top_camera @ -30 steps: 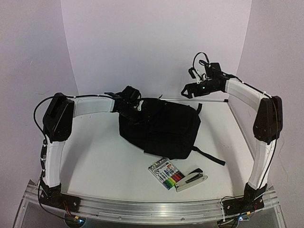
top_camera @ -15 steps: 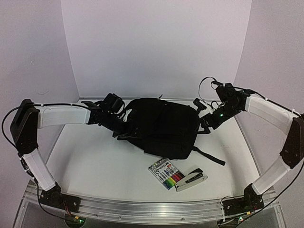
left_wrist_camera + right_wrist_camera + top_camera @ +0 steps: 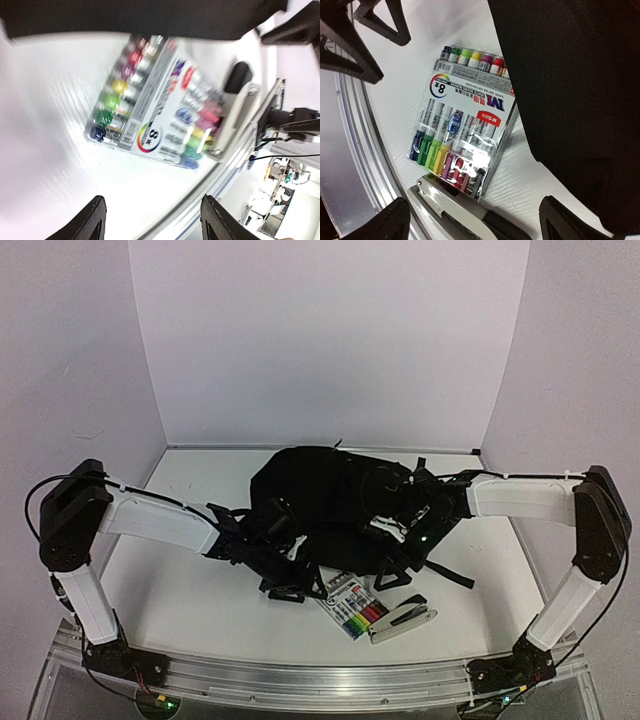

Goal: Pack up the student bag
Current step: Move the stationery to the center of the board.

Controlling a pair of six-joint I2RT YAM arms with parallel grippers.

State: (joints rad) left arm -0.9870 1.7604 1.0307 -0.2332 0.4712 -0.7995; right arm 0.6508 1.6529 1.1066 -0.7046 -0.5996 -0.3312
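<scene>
Top view, lower centre, nearest the rail: grey-and-black metal stapler (image 3: 402,616), touching the clear plastic pack of eight coloured markers (image 3: 350,606).

Just above these, my left pincer (image 3: 155,220) and right pincer (image 3: 480,220) hang one on each side of the pack. Both have their fingers spread wide and hold nothing.

Beyond, mid-frame: large soft black fabric student bag (image 3: 330,495), slumped on the white table (image 3: 200,590). I can make out no opening.

Judgement: the step in hand is handling the student bag. Use both pincers. Straddle the bag's edge, keep clear of the stapler, and close squarely.
</scene>
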